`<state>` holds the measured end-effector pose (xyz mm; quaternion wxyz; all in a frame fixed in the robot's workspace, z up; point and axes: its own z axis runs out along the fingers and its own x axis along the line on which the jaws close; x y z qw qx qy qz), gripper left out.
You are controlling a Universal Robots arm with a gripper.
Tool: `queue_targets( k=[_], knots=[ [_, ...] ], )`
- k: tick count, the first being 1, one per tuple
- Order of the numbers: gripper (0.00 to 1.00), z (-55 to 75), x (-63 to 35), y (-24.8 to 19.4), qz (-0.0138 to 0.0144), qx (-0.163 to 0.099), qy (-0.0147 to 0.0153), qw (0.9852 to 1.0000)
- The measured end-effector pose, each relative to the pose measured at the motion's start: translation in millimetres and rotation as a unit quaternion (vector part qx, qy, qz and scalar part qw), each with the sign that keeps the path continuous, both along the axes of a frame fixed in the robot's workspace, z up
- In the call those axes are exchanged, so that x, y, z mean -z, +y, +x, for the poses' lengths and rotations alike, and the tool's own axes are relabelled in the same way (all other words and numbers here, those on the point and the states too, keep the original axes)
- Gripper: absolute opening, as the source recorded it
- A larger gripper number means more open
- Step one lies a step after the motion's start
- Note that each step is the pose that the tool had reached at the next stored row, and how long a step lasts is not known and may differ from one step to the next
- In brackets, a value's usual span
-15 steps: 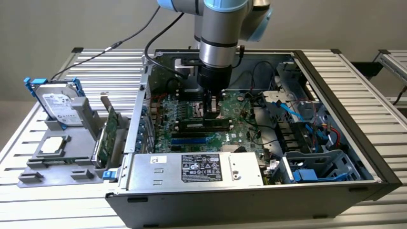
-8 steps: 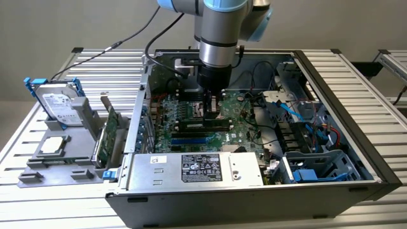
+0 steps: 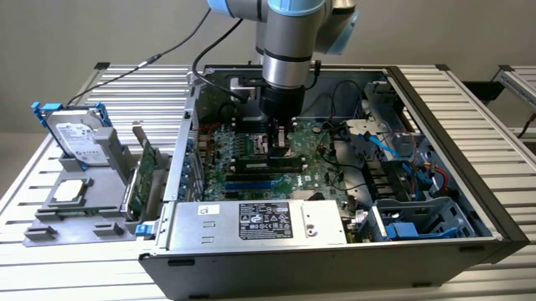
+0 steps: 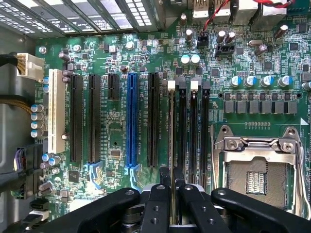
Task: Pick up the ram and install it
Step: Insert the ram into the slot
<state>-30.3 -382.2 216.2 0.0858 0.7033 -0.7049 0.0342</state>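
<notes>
The ram is clamped in the gripper. The two black fingers are pressed onto its flat faces, and the stick reaches straight down below them toward the motherboard.

You see it edge-on in the wrist view, as a thin pale strip. Its chips are hidden, and you cannot tell whether its lower edge sits in a slot or hangs just above one. It lines up with the black memory slots, which are long and narrow with white latches at their far ends. In the exterior view the gripper covers only the middle part of the stick, but its height over the board is hard to make out there.

The open computer case holds the green motherboard directly under the hand. To one side of the ram lies a row of expansion slots, one of them blue. To the other side is a CPU socket with a bright metal frame. Nearer the case front than the hand sits a metal power supply with a printed label.

Well away from the hand, outside the case toward the exterior view's left, a grey holder carries a silver hard drive with blue rails. It also carries a green expansion card standing on edge.
</notes>
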Motion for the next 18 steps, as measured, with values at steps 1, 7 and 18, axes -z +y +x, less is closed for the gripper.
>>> queue_targets(
  k=[1,7,18],
  knots=[
    [0.14,0.0,0.0,0.0,-0.0002,0.0,0.0,1.0],
    [0.33,0.0,-0.2,0.1,-0.0003,0.0,0.0,1.0],
    [0.57,0.0,-29.6,0.3,-0.0004,0.0,0.0004,1.0]
  ],
)
